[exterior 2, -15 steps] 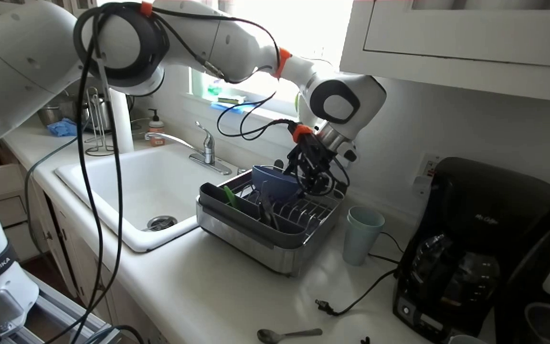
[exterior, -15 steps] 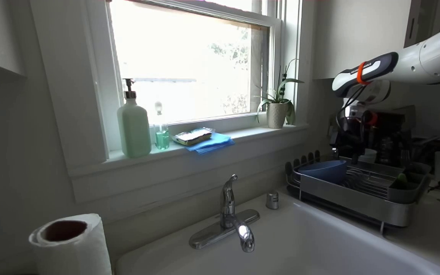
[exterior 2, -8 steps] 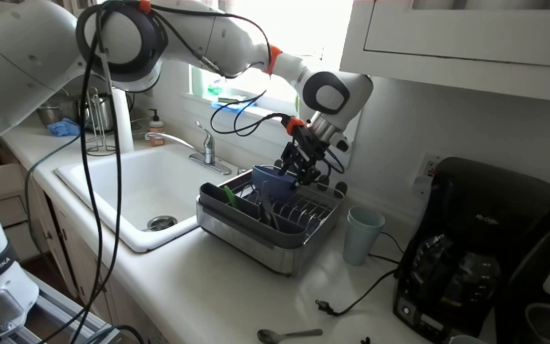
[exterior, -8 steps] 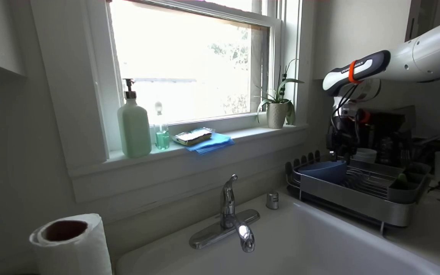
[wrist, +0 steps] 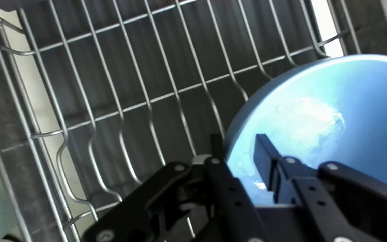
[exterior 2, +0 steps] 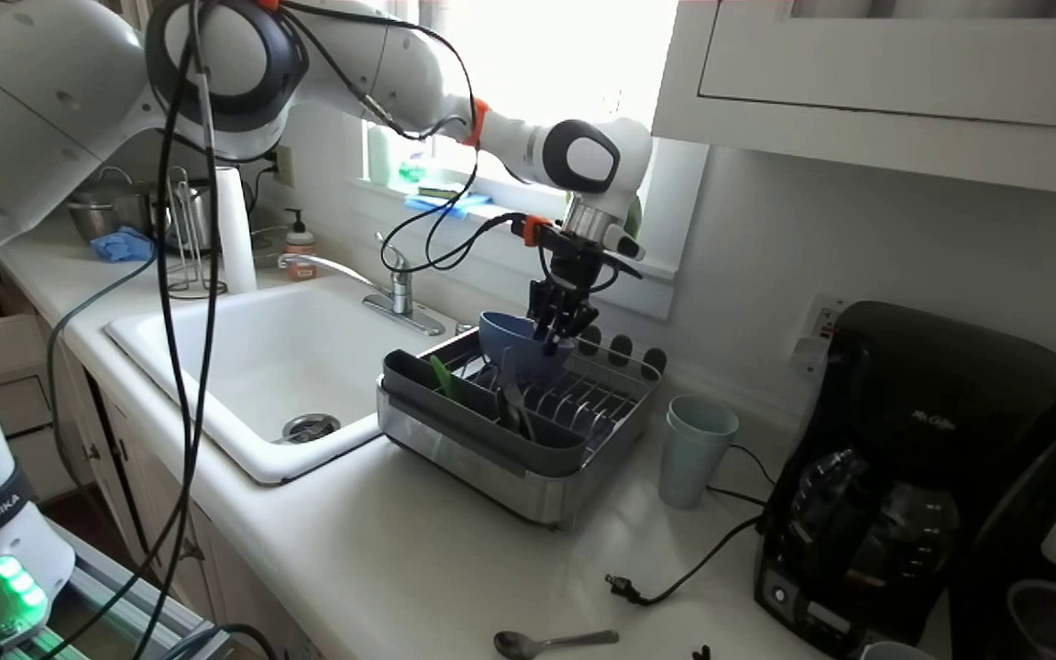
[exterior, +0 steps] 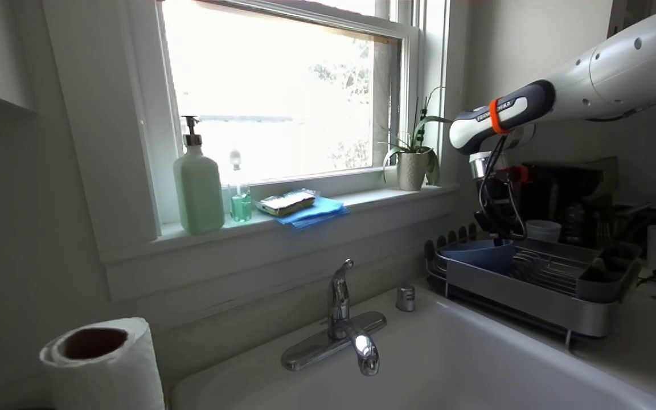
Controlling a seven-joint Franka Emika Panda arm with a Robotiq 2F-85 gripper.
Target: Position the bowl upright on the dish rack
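The blue bowl (exterior 2: 511,341) rests in the dish rack (exterior 2: 478,474), at the end towards the sink, leaning a little. In the wrist view the bowl (wrist: 358,134) lies at the right with its hollow facing the camera, over the wires of the rack (wrist: 193,88). My gripper (wrist: 240,143) straddles the bowl's near wall. One finger is outside, close against the rim; the inside finger (wrist: 265,158) stands apart from the wall, so a gap shows. From above, the gripper (exterior 2: 554,335) reaches down at the rim; in an exterior view the bowl (exterior: 479,254) is partly behind the rack's side.
A grey caddy (exterior 2: 482,412) with a green utensil (exterior 2: 443,376) and cutlery runs along the rack's front. Pale cups (exterior 2: 698,449) and a coffee maker (exterior 2: 913,458) stand beyond it. The sink (exterior 2: 262,367) and its faucet (exterior 2: 400,284) adjoin the other end.
My gripper has moved towards the window and sink side, to the bowl's rim, and has turned more upright. The bowl has tipped slightly, and more of its inside shows.
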